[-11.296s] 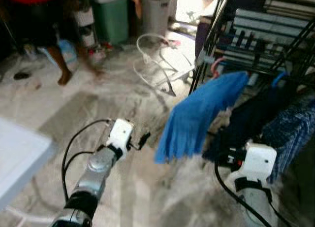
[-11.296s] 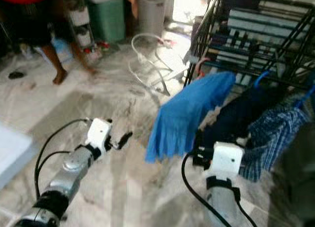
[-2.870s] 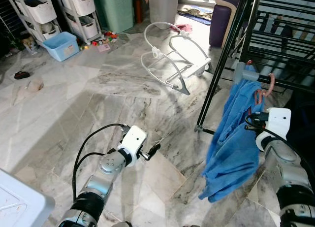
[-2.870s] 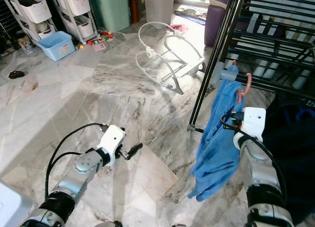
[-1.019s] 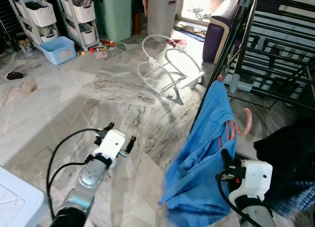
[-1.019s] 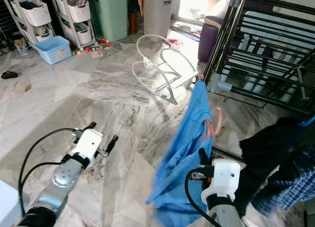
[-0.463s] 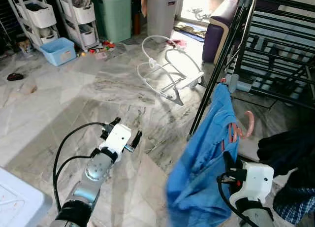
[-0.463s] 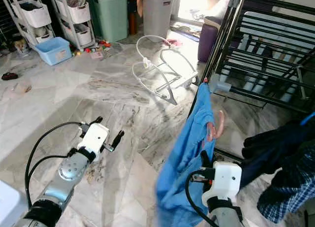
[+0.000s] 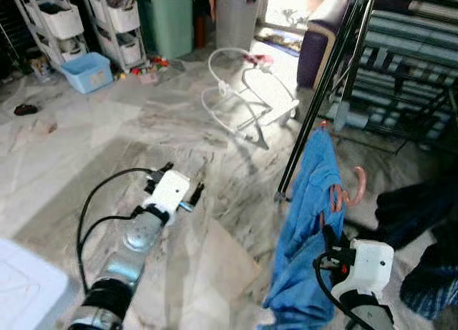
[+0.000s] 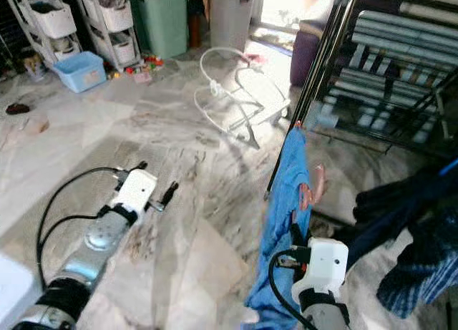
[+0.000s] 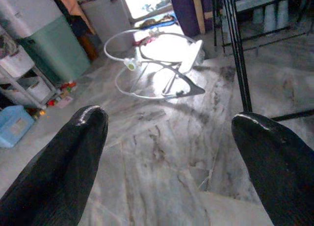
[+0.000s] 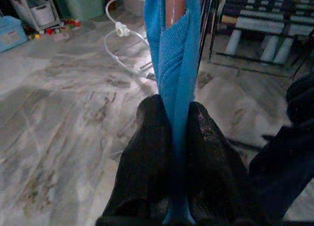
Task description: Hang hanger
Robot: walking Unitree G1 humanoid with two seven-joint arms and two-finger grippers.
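Observation:
A blue shirt (image 9: 309, 215) hangs on a pink hanger (image 9: 348, 189), whose hook curls up beside the cloth. My right gripper (image 12: 172, 138) is shut on the hanger through the blue cloth, low at the right, near the foot of a black drying rack (image 9: 336, 65). The pink hanger bar (image 12: 175, 5) runs up between folds of the shirt. My left gripper (image 11: 167, 138) is open over bare marble floor, well left of the shirt, with nothing between its fingers (image 11: 78, 138).
Dark clothes (image 9: 415, 208) hang at the right by the rack. A white wire bouncer frame (image 9: 243, 94) lies on the floor ahead. Storage shelves (image 9: 50, 22), a blue tub (image 9: 86, 71), a green bin (image 9: 166, 18) and a grey bin (image 9: 240, 15) line the back. A white box corner (image 9: 25, 287) sits at lower left.
The view has shifted slightly and blurred. The shirt hangs straighter beside the rack leg. My left arm has moved at the same height and stays open.

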